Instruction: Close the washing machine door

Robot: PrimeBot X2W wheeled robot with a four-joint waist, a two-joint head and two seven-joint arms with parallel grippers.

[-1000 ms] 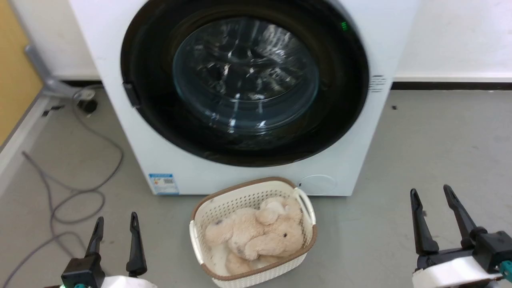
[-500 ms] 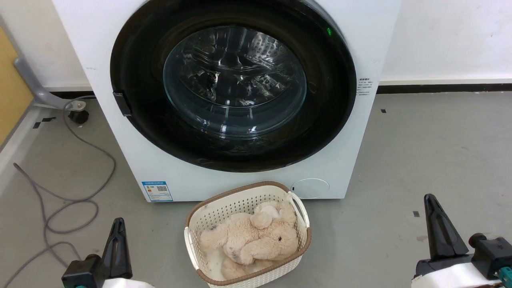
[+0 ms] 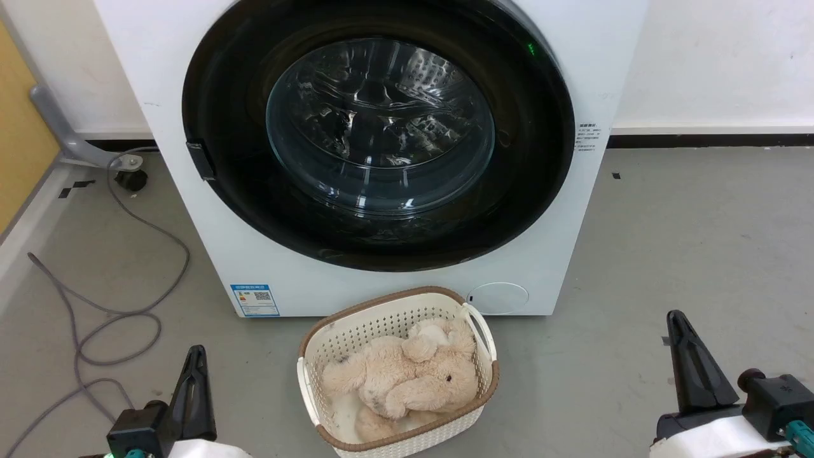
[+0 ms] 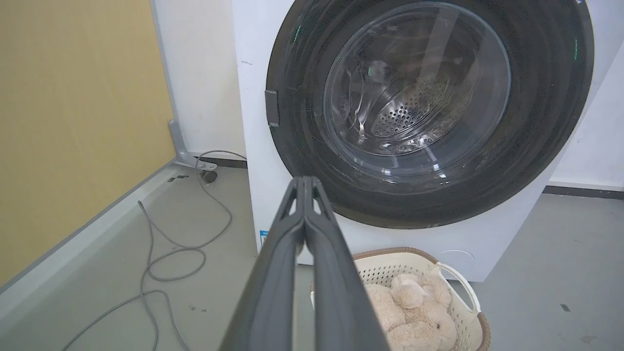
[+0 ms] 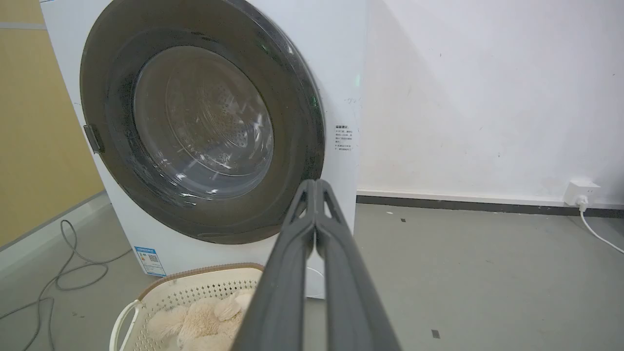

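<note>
Upper centre of frame: washing machine door (image 3: 381,133) lying flush in the washing machine (image 3: 191,242) front, apparently shut already. Lower left and lower right, well apart from it: left gripper (image 3: 196,356) and right gripper (image 3: 677,321), fingers pressed together, empty, presumably no push left to give.
</note>
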